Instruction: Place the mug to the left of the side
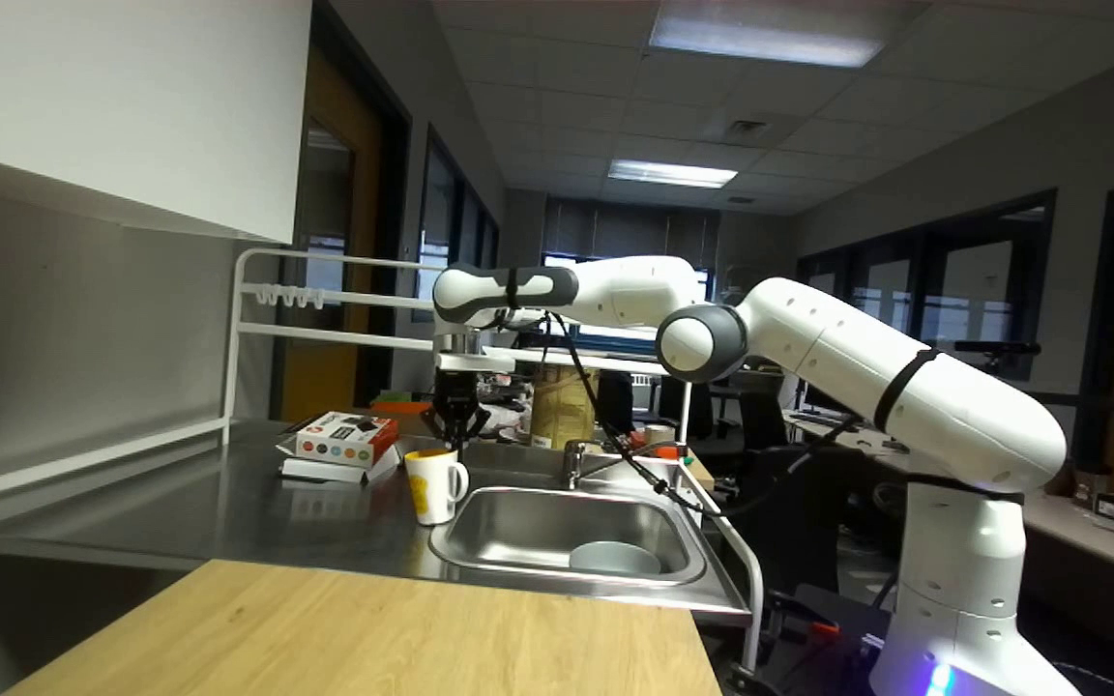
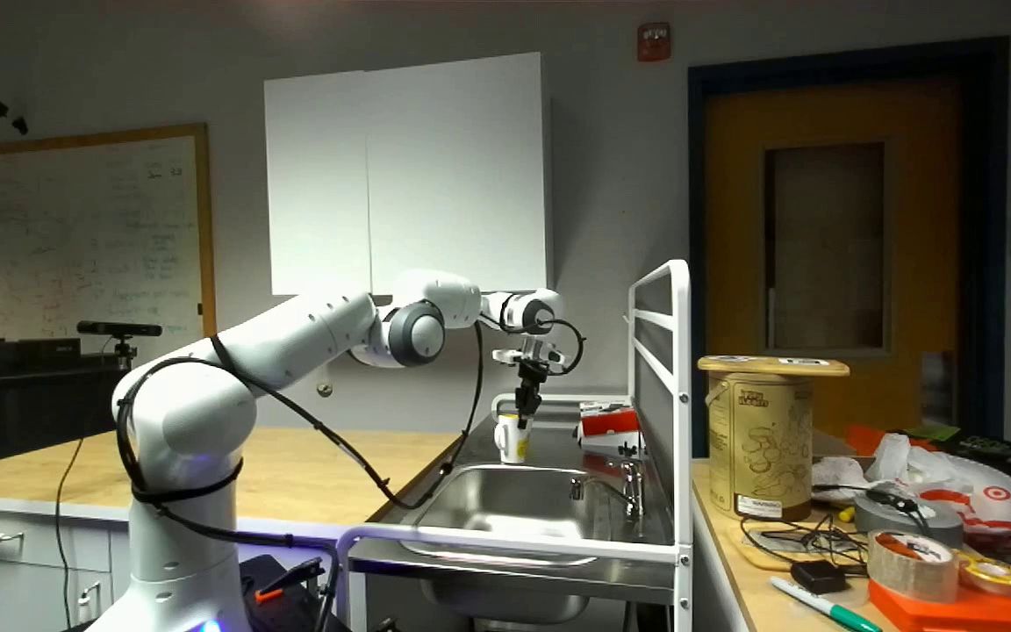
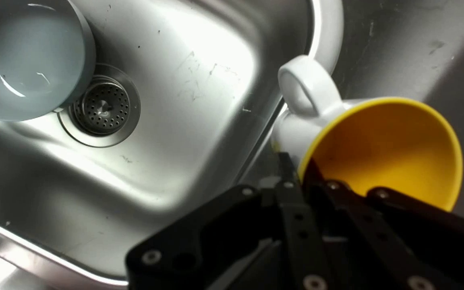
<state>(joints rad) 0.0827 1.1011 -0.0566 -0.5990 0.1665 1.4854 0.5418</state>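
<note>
The mug is white outside and yellow inside, with a handle. It shows in both exterior views (image 1: 429, 495) (image 2: 511, 441) at the edge of the steel sink (image 1: 460, 559), tilted slightly. In the wrist view the mug (image 3: 401, 141) is at the right, its handle toward the sink basin (image 3: 183, 104). My gripper (image 3: 296, 171) is shut on the mug's rim, one finger inside and one outside. The gripper also shows above the mug in both exterior views (image 1: 457, 445) (image 2: 525, 420). I cannot tell whether the mug's base touches the counter.
A grey bowl (image 3: 26, 60) sits in the sink by the drain (image 3: 103, 104). A red-and-white box (image 1: 344, 437) lies on the steel counter (image 1: 257, 512) behind the mug. A faucet (image 2: 633, 491), a white rail frame (image 2: 681, 421) and a wooden tabletop (image 1: 373, 628) border the sink.
</note>
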